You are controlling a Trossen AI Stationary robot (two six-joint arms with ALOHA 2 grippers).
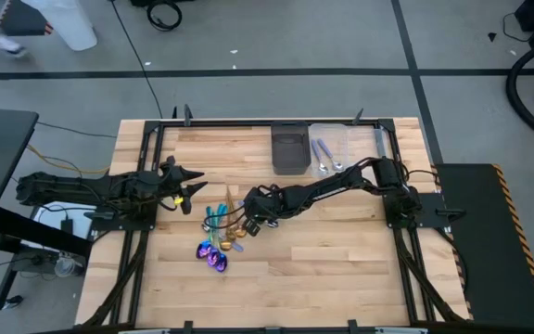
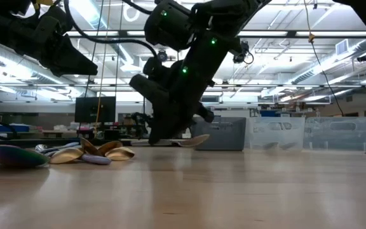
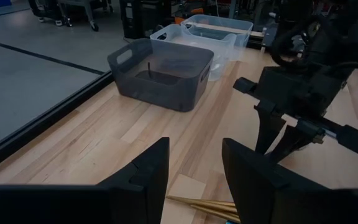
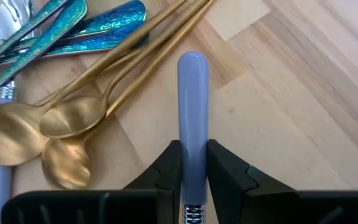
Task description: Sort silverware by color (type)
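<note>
Right pincer (image 4: pixel 193 163) clamped on a lavender-handled utensil (image 4: pixel 192 99) at mid-surface, just beside the gold spoons (image 4: pixel 73 118) & teal pieces (image 4: pixel 98 28). Left pincer (image 3: pixel 194 168) open, empty, toward the left edge; dark bin (image 1: pixel 290 148) at the far edge.

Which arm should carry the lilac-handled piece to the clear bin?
Right. The right gripper is already shut on the lilac-handled utensil beside the gold spoons, and the clear bin sits on its side. The left gripper hovers open, empty and farther away.
</note>
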